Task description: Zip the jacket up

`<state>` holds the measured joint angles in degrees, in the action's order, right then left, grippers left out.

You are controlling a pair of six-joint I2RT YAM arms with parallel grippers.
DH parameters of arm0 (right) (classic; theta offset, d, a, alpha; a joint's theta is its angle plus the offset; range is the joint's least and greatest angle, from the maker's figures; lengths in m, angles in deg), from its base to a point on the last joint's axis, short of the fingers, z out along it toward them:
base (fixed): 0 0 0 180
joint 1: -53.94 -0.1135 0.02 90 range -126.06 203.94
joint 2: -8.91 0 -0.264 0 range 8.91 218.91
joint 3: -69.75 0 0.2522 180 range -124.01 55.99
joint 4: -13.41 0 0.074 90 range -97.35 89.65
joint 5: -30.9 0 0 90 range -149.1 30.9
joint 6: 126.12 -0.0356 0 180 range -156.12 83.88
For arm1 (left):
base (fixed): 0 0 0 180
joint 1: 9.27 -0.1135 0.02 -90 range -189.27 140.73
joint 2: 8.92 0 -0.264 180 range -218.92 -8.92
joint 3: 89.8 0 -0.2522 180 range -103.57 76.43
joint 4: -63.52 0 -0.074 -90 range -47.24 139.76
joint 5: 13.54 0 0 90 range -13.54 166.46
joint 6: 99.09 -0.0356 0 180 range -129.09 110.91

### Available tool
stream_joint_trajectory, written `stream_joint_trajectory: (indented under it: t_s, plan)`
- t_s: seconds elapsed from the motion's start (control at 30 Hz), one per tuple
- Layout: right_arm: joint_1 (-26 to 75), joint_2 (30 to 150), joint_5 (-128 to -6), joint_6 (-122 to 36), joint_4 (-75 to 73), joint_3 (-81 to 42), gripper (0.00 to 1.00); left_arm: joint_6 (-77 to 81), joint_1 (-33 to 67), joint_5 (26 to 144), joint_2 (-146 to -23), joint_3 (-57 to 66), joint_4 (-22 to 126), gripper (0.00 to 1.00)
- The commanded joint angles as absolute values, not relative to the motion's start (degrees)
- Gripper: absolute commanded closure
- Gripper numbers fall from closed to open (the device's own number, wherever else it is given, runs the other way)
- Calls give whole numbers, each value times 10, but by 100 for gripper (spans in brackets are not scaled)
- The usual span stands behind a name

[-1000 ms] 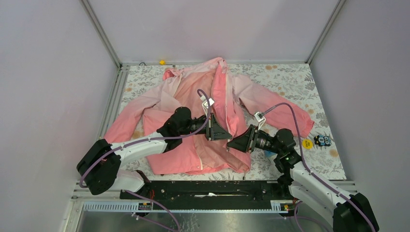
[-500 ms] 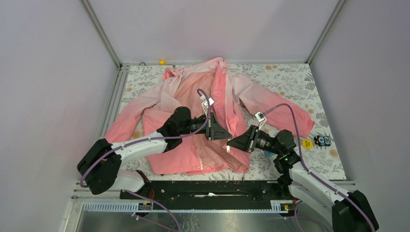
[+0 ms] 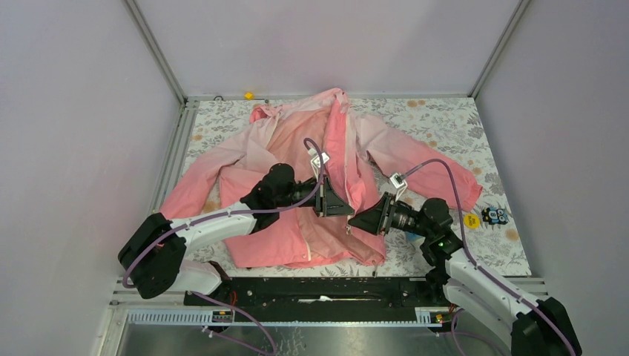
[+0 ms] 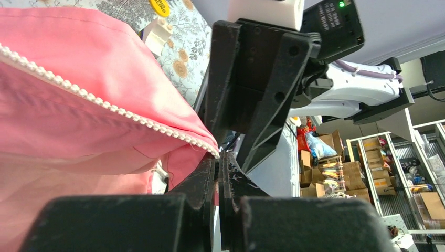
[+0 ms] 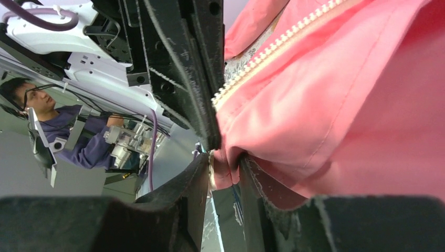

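The pink jacket point(image 3: 297, 148) lies spread open on the table, collar at the far side. My left gripper point(image 3: 340, 206) is above its lower front, shut on the jacket's edge. In the left wrist view the fingers point(image 4: 207, 178) press together on pink fabric where the white zipper teeth point(image 4: 105, 102) end. My right gripper point(image 3: 358, 220) faces it from the right, almost touching. In the right wrist view its jaws point(image 5: 225, 160) stand a little apart, with a bunched fold of the jacket point(image 5: 341, 105) between the tips. The other row of zipper teeth point(image 5: 273, 47) runs up beside the left gripper's finger point(image 5: 183, 52).
The floral tablecloth point(image 3: 445, 126) covers the table inside grey walls. A yellow disc point(image 3: 471, 220) and a small dark toy point(image 3: 495, 215) lie by the right edge. A tiny yellow object point(image 3: 248, 95) sits at the back rim.
The right gripper's jaws closed and have come apart again. The jacket's lower hem corner beside it has sagged slightly toward the near edge. The left arm has not moved.
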<state>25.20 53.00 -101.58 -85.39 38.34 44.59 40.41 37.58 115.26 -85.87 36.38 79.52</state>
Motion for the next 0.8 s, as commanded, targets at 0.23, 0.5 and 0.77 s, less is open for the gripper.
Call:
stream_joint_trajectory:
  t_s: [0.23,0.5,0.77]
  plan:
    - [254,497,-1001,-833,322,415,60,356,377,1141,-832,327,745,100]
    - [253,516,-915,-826,152,345,56,336,390,1043,-826,303,663,100]
    - [229,542,-837,-753,30,275,50,330,400,971,-842,278,628,100]
